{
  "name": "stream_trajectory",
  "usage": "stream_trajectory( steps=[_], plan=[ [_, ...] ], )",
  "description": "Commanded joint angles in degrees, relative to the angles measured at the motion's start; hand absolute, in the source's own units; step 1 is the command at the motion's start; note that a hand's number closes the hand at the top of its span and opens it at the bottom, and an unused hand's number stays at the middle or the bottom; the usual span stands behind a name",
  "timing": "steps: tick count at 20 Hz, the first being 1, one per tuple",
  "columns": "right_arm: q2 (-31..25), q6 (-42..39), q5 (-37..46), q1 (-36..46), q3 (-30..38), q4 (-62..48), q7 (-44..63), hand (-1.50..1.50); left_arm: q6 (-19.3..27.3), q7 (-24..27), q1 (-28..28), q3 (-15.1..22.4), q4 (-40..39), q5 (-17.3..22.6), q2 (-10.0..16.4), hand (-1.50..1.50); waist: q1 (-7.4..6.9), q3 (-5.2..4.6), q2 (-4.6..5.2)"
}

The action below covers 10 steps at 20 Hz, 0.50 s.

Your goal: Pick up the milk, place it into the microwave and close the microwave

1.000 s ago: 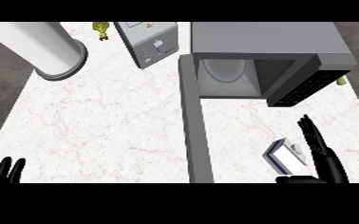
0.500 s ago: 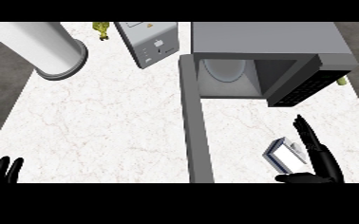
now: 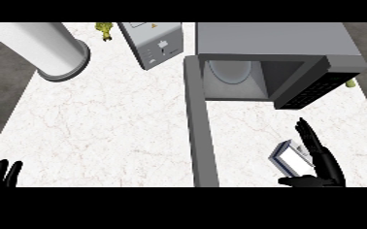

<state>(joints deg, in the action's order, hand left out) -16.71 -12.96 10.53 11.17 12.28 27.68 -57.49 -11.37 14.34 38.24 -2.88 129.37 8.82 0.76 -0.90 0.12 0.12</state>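
**Right hand open beside the milk, microwave open**

Your right hand (image 3: 326, 167) sits by the counter's (image 3: 108, 126) near edge, toward its right corner. Its fingers (image 3: 309, 138) are straight and point away from you, and the thumb is stretched out to the left. The milk (image 3: 288, 159) lies in the angle between fingers and thumb, just beside the fingers. Nothing is curled round it, and you cannot tell whether it is touched.

Your left hand (image 3: 8, 173) rests at the near left corner, fingers up and relaxed.

Beyond the milk, at the far right, the microwave (image 3: 272, 41) is open. Its door (image 3: 201, 136) reaches toward the near edge, left of the milk. Along the far edge to the left stand a grey appliance (image 3: 152, 43), a small yellow-green thing (image 3: 105, 30) and a white cylinder (image 3: 50, 48).
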Motion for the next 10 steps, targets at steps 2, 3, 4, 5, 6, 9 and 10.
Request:
stream_trajectory(
  steps=[2, 3, 4, 5, 6, 9, 10],
  plan=[
    [2.1, -3.1, -0.9, 2.0, 0.4, -4.4, -10.3, -1.5, 1.8, -3.3, -2.1, 0.9, 2.8, -0.6, -0.6, -1.5, -0.04, 0.14, 0.22],
    [-1.1, -8.5, -2.2, 2.0, 0.8, -2.9, -9.3, -1.5, 1.0, -0.9, -2.5, 0.0, -0.8, -0.5, -0.6, -1.5, 0.25, 0.04, 0.08],
    [2.8, -6.6, -2.7, 2.3, 0.0, -1.3, -7.0, -1.5, 1.5, 0.0, -0.7, 2.4, -0.2, -2.5, -0.7, -1.5, 0.24, -0.01, -0.08],
    [2.8, -7.3, -3.3, 2.3, 0.5, -3.1, -8.8, -1.5, 1.0, 0.0, -3.2, 0.0, -2.0, -0.7, -0.5, -1.5, 0.19, 0.04, 0.11],
    [1.2, -11.0, -4.6, 1.3, 0.9, -2.3, -8.8, 1.5, -0.5, 2.4, 0.7, 0.5, -1.9, -1.8, -0.4, -1.5, -0.04, 0.02, -0.09],
    [2.2, -13.6, -5.7, 1.2, -0.2, -1.0, -8.2, 1.5, -0.5, 0.0, -1.6, -3.0, -0.9, 1.7, 1.4, -1.5, 0.32, 0.02, -0.06],
    [3.0, -14.6, -6.3, 1.0, -0.6, -1.0, -7.7, 1.5, -0.7, 0.0, 0.9, 0.5, 0.7, 0.1, -0.4, -1.5, 0.03, 0.06, -0.13]
  ],
)
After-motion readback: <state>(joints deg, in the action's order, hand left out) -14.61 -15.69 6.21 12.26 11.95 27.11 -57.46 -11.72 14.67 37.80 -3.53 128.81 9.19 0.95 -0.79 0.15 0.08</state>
